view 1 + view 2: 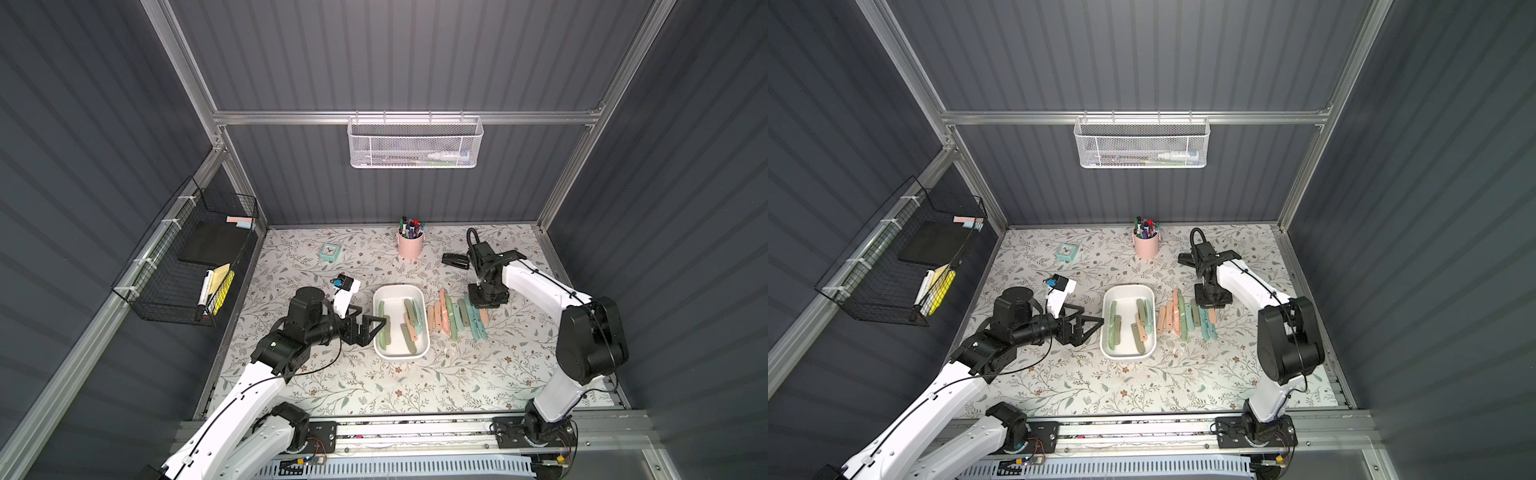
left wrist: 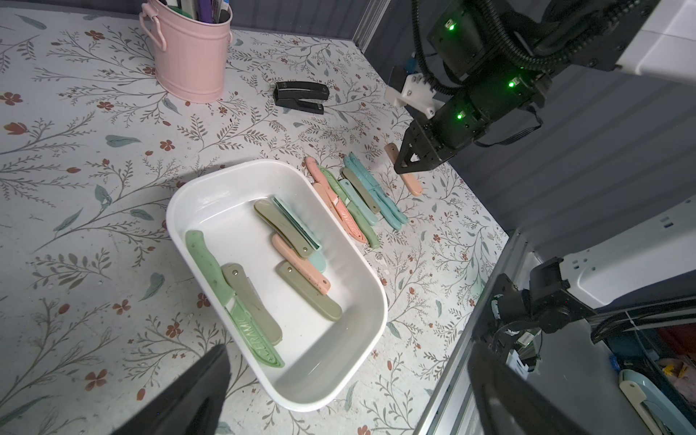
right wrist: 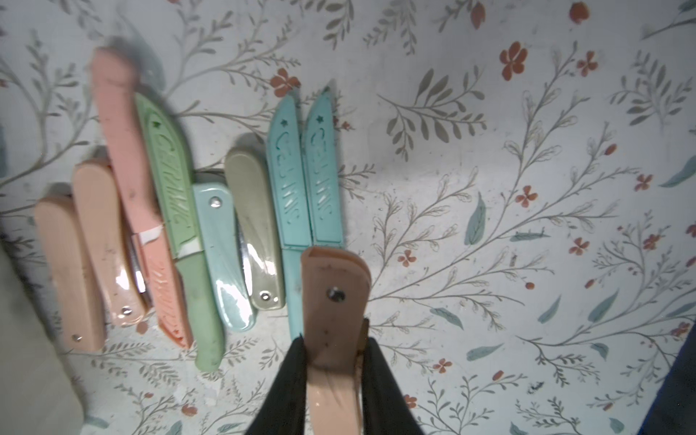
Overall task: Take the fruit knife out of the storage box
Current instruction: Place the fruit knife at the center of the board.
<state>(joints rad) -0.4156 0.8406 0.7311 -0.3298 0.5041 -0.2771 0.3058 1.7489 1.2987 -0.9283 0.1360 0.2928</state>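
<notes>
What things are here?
storage box: one, white, centre of table
knives inside: several, green, olive, pink, in box
knives outside: eight, peach, pink, green, blue, olive, right of box
pen cup: one, pink, table back
stapler: one, black, back right
clock: one, teal, back left
mesh basket: one, white, back wall
wire basket: one, black, left wall
left gripper: one, black, open beside box
right gripper: one, black, shut on peach knife
</notes>
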